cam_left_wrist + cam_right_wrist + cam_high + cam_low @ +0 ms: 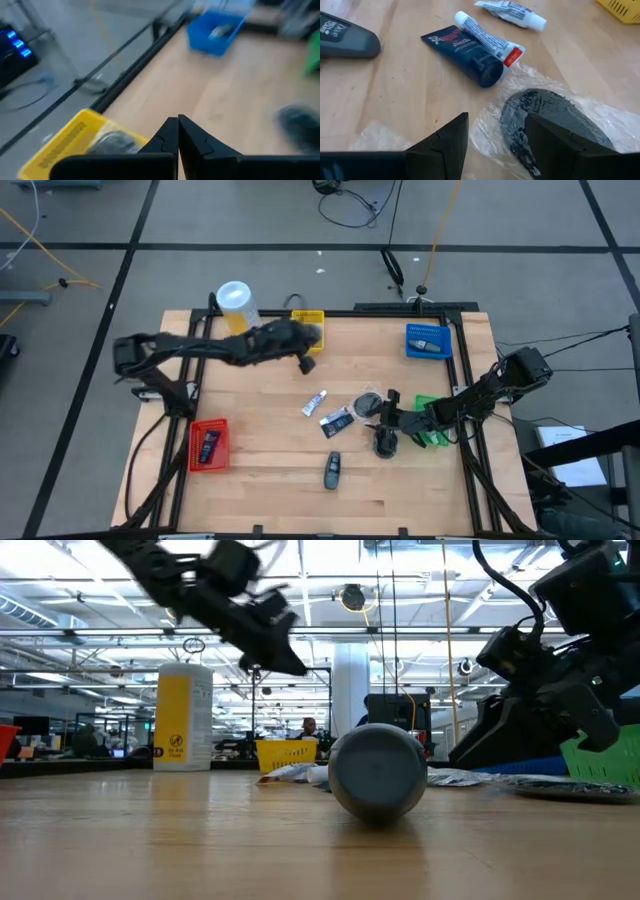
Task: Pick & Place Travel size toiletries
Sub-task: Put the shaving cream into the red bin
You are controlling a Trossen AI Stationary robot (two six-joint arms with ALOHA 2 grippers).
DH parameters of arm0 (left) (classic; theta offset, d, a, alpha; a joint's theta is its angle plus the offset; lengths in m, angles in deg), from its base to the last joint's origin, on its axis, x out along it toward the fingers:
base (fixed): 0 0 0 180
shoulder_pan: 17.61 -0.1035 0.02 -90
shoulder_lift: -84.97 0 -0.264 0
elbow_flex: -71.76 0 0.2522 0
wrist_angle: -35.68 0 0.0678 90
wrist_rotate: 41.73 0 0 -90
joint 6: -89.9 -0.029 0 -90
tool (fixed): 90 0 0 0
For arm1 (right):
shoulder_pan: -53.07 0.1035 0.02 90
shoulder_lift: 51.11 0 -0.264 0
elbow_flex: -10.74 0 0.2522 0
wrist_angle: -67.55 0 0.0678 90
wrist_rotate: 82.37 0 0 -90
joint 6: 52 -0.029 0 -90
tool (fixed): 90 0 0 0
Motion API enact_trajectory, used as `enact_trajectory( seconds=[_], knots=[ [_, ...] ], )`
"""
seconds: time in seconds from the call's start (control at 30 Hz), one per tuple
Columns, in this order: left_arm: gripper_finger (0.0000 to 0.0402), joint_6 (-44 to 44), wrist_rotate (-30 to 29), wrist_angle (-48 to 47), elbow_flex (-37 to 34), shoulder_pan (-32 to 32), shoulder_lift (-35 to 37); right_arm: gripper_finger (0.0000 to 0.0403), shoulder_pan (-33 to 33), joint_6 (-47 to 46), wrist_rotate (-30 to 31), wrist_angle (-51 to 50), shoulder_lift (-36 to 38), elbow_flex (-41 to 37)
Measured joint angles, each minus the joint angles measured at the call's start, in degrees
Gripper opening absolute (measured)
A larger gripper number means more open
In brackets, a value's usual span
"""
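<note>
Right gripper (pixel 495 135): we see it half open, holding nothing.
Dark disc (pixel 547 125): right under our fingers, wrapped in crinkly plastic.
Worry: we might pinch only the plastic, and the disc could slide away.
Dark tube (pixel 465 52): just past the disc; we could bump it.
Left gripper (pixel 178 131): shut tight, empty, beside the yellow tray (pixel 65 145).

grey floor (pixel 200 220), cables (pixel 350 205), ceiling strip lights (pixel 90 600)
</note>
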Motion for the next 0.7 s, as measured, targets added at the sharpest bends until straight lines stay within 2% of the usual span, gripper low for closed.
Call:
enact_trajectory(
  seconds=[0.17, 0.3, 0.37, 0.53, 0.7],
  knots=[
    [0.0001, 2.94, 7.20, 13.26, -14.21, 2.12, 8.84, 0.0187, 0.00, 1.00, -0.02, 1.19, 0.00, 0.00],
    [0.0007, 4.55, 9.59, 20.15, -21.04, 5.87, 11.38, 0.0187, 0.00, 3.26, -0.04, 5.62, 0.00, 0.00],
    [0.0006, 4.24, 9.91, 23.05, -23.06, 8.43, 11.26, 0.0187, 0.00, 4.69, -0.33, 8.78, 0.00, 0.00],
    [0.0001, 1.86, 9.88, 24.02, -23.67, 13.84, 10.40, 0.0188, 0.52, 11.45, -5.63, 14.95, 0.00, 0.00],
    [0.0009, 0.39, 9.52, 25.49, -23.34, 18.49, 10.40, 0.0198, 1.76, 14.46, -6.02, 17.54, 0.00, 0.00]
  ],
)
